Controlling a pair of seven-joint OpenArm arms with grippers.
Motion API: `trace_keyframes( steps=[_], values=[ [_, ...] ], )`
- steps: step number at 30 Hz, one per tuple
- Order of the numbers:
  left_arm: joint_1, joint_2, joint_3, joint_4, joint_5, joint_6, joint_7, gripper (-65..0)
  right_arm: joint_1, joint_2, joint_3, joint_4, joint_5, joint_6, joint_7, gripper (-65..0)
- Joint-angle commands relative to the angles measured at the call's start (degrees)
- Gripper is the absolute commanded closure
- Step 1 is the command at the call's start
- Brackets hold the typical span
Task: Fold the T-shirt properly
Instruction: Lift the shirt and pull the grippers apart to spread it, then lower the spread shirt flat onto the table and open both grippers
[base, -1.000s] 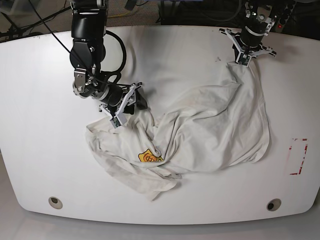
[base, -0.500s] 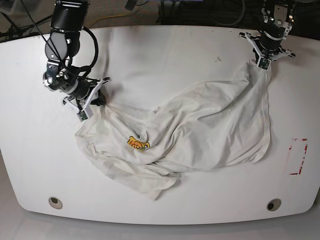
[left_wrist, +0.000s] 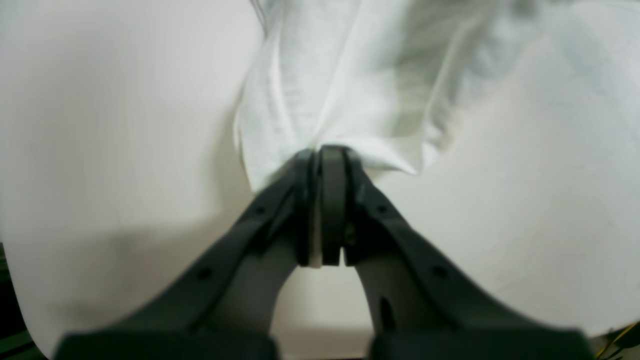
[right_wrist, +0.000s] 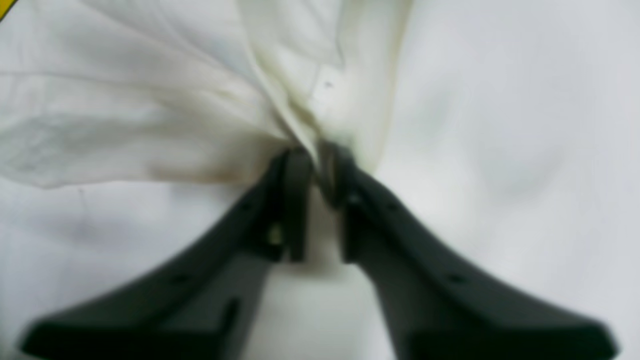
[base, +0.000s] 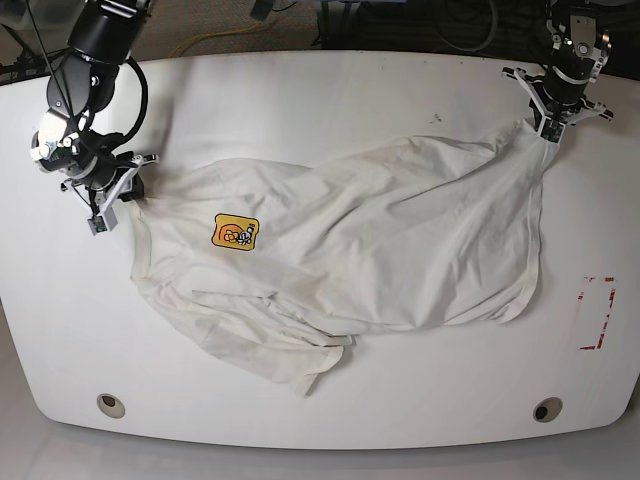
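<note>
A: So what are the two arms up to with that shirt?

B: They're spreading it between them. The left gripper (base: 548, 130) is clamping a corner of the T-shirt (base: 370, 250) over at the base view's upper right, fingers closed tight on the fabric. The right gripper (base: 108, 212) is pinching another bit of it over on the left side of that view.

A: You sure the right one's really got it?

B: Yeah, its wrist view is pretty blurry, but a fold of cloth is running right in between the fingertips.

A: And where's the shirt sitting?

B: It's lying across the middle of the white table (base: 420, 400), with the top edge stretching from one gripper to the other. The lower left part is bunching into folds and ending in a point toward the near edge.

A: Any print showing?

B: Just an orange-yellow patch (base: 235, 232) with a dark outline, near the right gripper. The red marks (base: 597, 313) on the tabletop are sitting off to the right, apart from the cloth.
</note>
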Motion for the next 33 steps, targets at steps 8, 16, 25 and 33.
trace_keyframes(
  steps=[8,16,25,33],
  values=[
    [0.2,-0.5,0.1,0.8,0.2,0.3,-0.9,-0.4,-1.8,1.1,16.2,-0.4,24.0,0.0,-11.9,-52.2],
    [-1.4,-0.4,0.1,0.7,0.2,0.2,-0.9,-0.4,-3.7,-2.0,16.9,-3.9,24.8,0.0,-12.2,-49.9],
    [-1.7,-0.5,1.2,-0.1,0.2,0.2,-0.9,-0.4,-0.8,-4.3,11.7,-9.0,24.9,0.0,-5.6,-49.6],
    [-1.7,-0.4,1.2,-0.1,0.2,0.2,-0.9,-0.4,2.9,-6.1,9.2,-11.5,24.7,0.0,-4.3,-47.7]
  ],
)
